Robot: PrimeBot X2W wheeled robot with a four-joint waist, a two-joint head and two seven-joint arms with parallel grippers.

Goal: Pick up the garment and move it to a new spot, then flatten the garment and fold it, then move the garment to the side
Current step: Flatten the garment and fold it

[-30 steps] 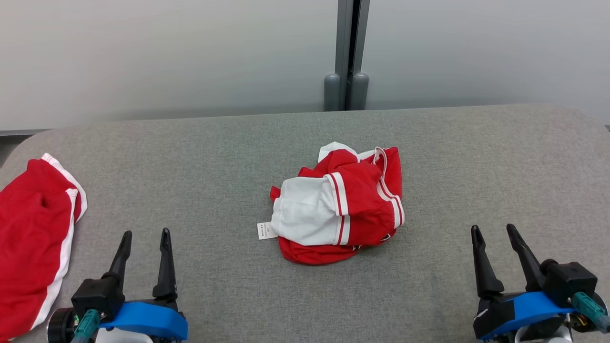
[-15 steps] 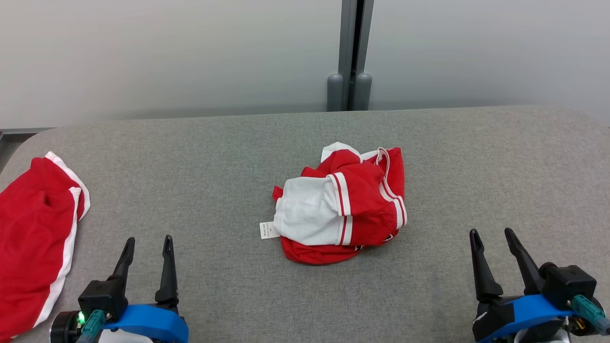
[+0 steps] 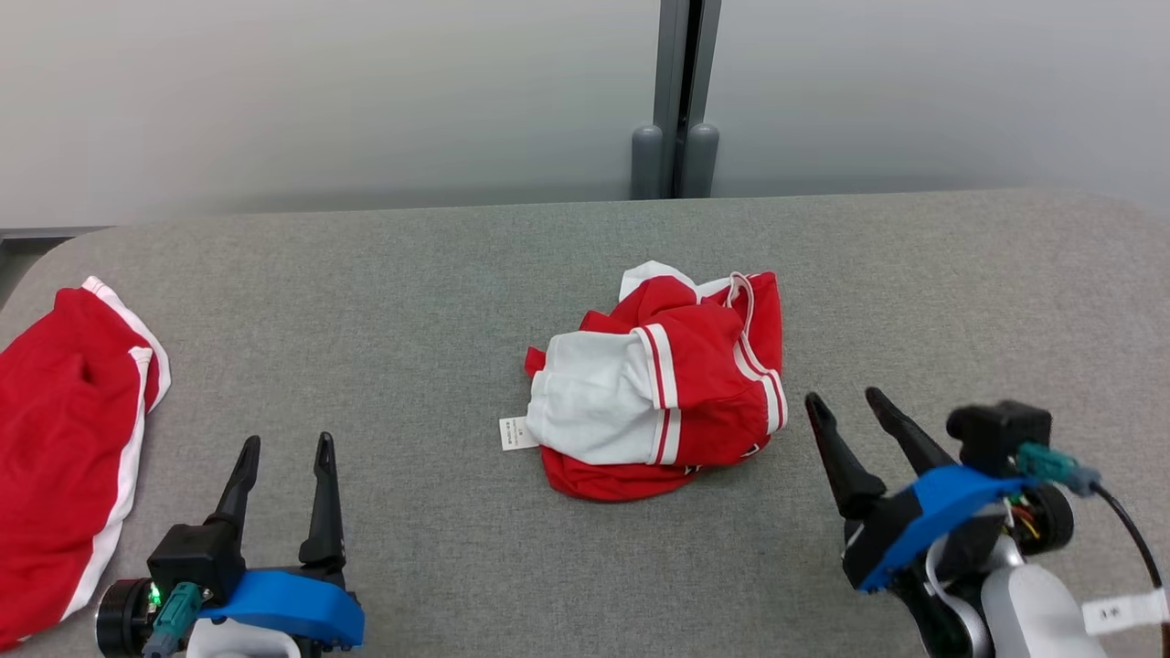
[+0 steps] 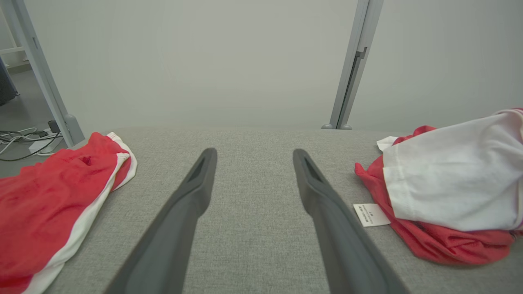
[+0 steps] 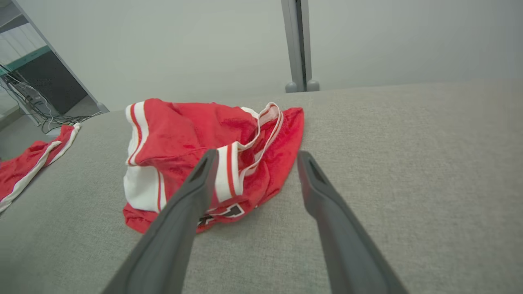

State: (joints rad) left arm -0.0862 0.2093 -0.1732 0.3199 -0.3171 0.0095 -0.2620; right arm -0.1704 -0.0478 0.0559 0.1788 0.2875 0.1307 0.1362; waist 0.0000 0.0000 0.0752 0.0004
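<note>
A crumpled red and white garment (image 3: pixel 663 388) lies in a heap at the middle of the grey padded table (image 3: pixel 411 302), a white label sticking out at its left. It also shows in the left wrist view (image 4: pixel 445 192) and the right wrist view (image 5: pixel 204 155). My right gripper (image 3: pixel 845 402) stands open just right of the heap, fingers tilted toward it and apart from the cloth. At the lower left my left gripper (image 3: pixel 285 446) is open and holds nothing, well away from the heap.
A second red garment with white trim (image 3: pixel 64 429) lies at the table's left edge, also in the left wrist view (image 4: pixel 53 196). A grey post (image 3: pixel 676 100) stands against the pale wall behind the table. Bare grey surface lies right of the heap.
My right gripper has swung left toward the crumpled garment, its wrist now tilted. The left gripper has kept its place. The camera has shifted slightly.
</note>
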